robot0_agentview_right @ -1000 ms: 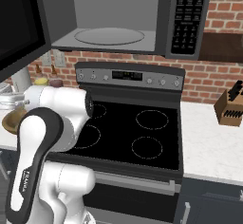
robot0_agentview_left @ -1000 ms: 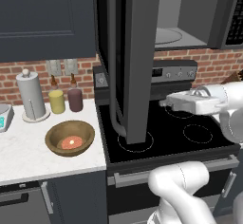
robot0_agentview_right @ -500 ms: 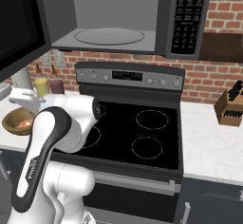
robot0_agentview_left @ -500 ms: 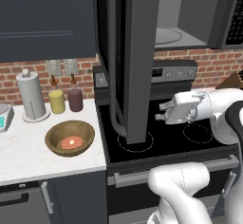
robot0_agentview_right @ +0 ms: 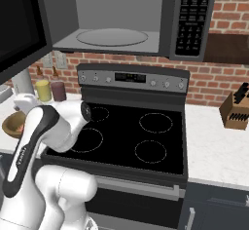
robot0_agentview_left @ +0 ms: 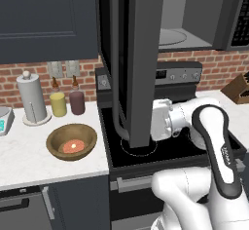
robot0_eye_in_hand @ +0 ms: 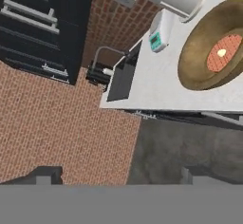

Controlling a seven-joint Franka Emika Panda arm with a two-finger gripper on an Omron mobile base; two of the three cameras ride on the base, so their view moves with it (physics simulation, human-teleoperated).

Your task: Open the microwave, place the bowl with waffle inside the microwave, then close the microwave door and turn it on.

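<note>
Nearest the base, the arm [robot0_agentview_left: 214, 141] has swung left across the stove [robot0_agentview_right: 136, 141] over the last second. Its hand, which was above the right-hand burners, now sits at the stove's left edge, partly behind the open microwave door [robot0_agentview_left: 141, 63] in the left base view. The gripper [robot0_eye_in_hand: 121, 176] carries nothing, and its two dark fingertips [robot0_eye_in_hand: 45, 175] stand spread wide apart in the hand view. The base itself has not driven, so this is a move of the arm alone. I read it as the reach toward the bowl [robot0_agentview_left: 72, 141] having begun. The opening step looks done, because the door hangs swung out over the stove's left side. The bowl sits on the white counter [robot0_agentview_left: 29, 163] just left of the stove, with the waffle [robot0_agentview_left: 74, 146] lying flat in its middle. In the hand view the bowl is off at the upper right, so the hand is near it but not yet over it, and it is not touched. Farther back on the counter stand a paper towel roll [robot0_agentview_left: 31, 97], a yellow jar [robot0_agentview_left: 58, 104] and a purple jar [robot0_agentview_left: 77, 102]. A small device with a teal screen [robot0_agentview_left: 4, 119] sits at the far left. Above the stove the microwave [robot0_agentview_right: 112, 34] shows its grey cavity and glass turntable, ready to take the bowl. As for writing, the button panel [robot0_agentview_right: 189, 14] at the microwave's right and the stove's control strip [robot0_agentview_right: 130, 78] carry pale marks — all too small to read. The brand FRANKA shows on the arm.
</note>
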